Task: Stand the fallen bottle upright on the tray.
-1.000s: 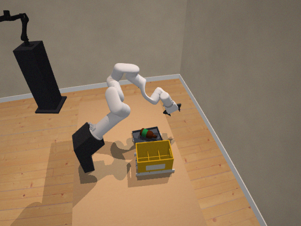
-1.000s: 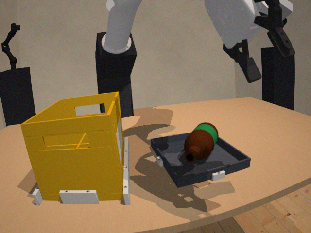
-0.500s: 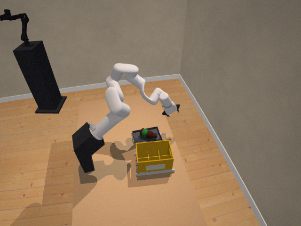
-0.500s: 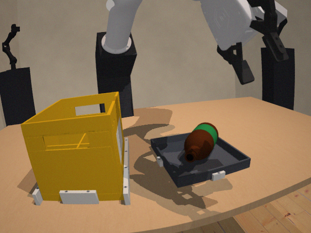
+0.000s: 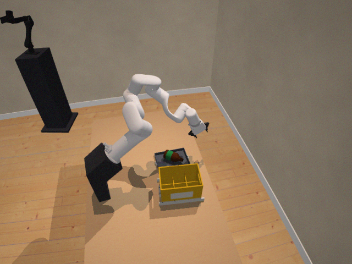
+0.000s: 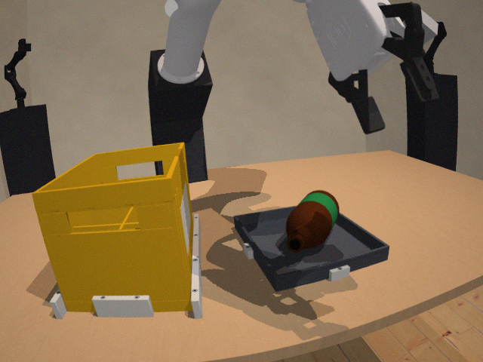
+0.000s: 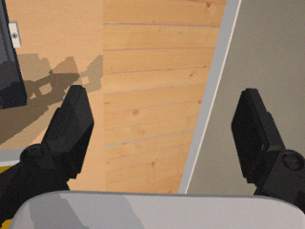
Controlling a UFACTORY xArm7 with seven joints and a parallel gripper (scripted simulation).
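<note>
The gripper (image 5: 201,133) (image 6: 401,114) (image 7: 162,105) is in the open position, fingers wide apart, holding nothing. It is raised above the counter (image 5: 170,235) (image 6: 234,338) (image 7: 57,24), and the wrist view shows the edge opposite the arm's black pedestal (image 5: 98,166) (image 6: 175,101) between the two fingers.

Below the gripper and off to one side, the dark tray (image 5: 158,162) (image 6: 304,278) (image 7: 11,86) lies flat near that same edge. The brown bottle (image 5: 173,156) (image 6: 314,222) rests on its side inside the tray, neck directed toward the edge opposite the pedestal; a green band encircles its body. Small white blocks (image 6: 339,273) (image 7: 14,35) adjoin the tray's outer walls.

Next to the tray, apart from the gripper, the yellow crate (image 5: 196,193) (image 6: 117,268) (image 7: 4,169) stands level, with dividers inside. White rails (image 5: 181,201) (image 6: 122,306) border its foot. The pedestal is located at the counter's opposite long edge.
</note>
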